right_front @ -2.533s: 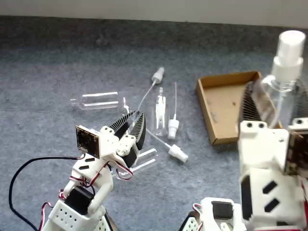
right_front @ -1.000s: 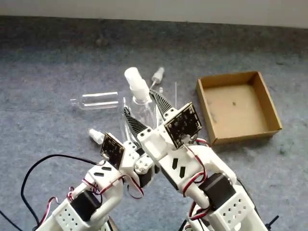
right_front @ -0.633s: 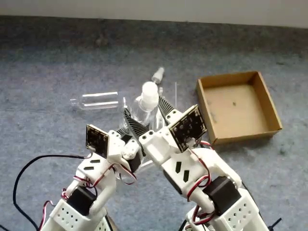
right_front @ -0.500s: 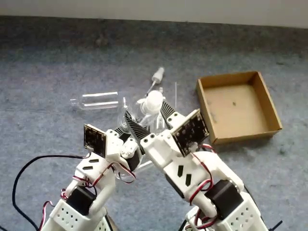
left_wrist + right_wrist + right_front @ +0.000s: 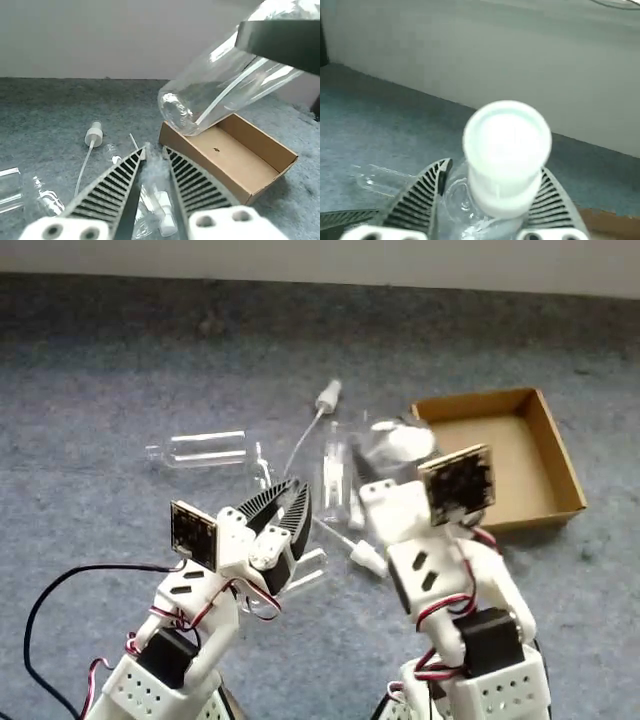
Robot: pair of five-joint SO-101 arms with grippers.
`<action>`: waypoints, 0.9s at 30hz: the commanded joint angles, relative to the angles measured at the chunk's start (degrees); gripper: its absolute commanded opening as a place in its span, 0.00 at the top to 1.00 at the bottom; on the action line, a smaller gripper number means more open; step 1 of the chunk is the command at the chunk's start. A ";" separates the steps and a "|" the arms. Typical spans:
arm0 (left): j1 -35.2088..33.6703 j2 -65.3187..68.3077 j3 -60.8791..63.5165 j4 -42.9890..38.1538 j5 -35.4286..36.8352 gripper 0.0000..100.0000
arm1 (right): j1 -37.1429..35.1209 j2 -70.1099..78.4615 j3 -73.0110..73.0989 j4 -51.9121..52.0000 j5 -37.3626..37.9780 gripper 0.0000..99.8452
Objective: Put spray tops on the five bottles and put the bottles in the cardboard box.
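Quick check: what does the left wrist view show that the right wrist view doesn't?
Left wrist view adds the clear base of the held bottle, the open inside of the cardboard box and a loose spray top on the carpet. Right wrist view adds the white top seated on that bottle, gripped by the right pincer. Both share the bottle and box.

No lettering, number, label or sign can be read anywhere. The open brown cardboard box point(image 5: 520, 465) has plain walls and a floor marked by one small dark speck. The clear plastic bottle with a white spray top point(image 5: 210, 92) is bare. The dark square boards point(image 5: 193, 536) on the wrists are too blurred to read.
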 commanded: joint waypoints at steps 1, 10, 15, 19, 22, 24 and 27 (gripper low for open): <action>-0.75 -0.66 0.92 -1.41 -0.35 0.99 | 10.33 -0.57 0.57 -5.85 0.00 0.93; -0.75 -0.66 0.92 -1.32 -0.35 0.99 | 19.21 -0.22 7.52 -18.24 3.78 0.93; -0.75 -0.57 0.92 -1.32 -0.35 0.99 | 21.32 11.21 7.08 -19.91 6.77 0.93; -0.75 -0.57 0.92 -1.32 -0.35 0.99 | 25.54 24.22 0.22 -22.29 6.68 0.93; -0.75 -0.48 0.92 -1.32 -0.35 0.99 | 27.74 31.78 -3.30 -25.10 6.68 0.93; -0.75 -0.48 0.92 -1.32 -0.35 0.99 | 29.14 36.35 -4.79 -28.26 6.68 0.93; -0.75 -0.40 1.01 -1.32 -0.35 0.99 | 30.81 42.15 -5.58 -33.63 6.68 0.93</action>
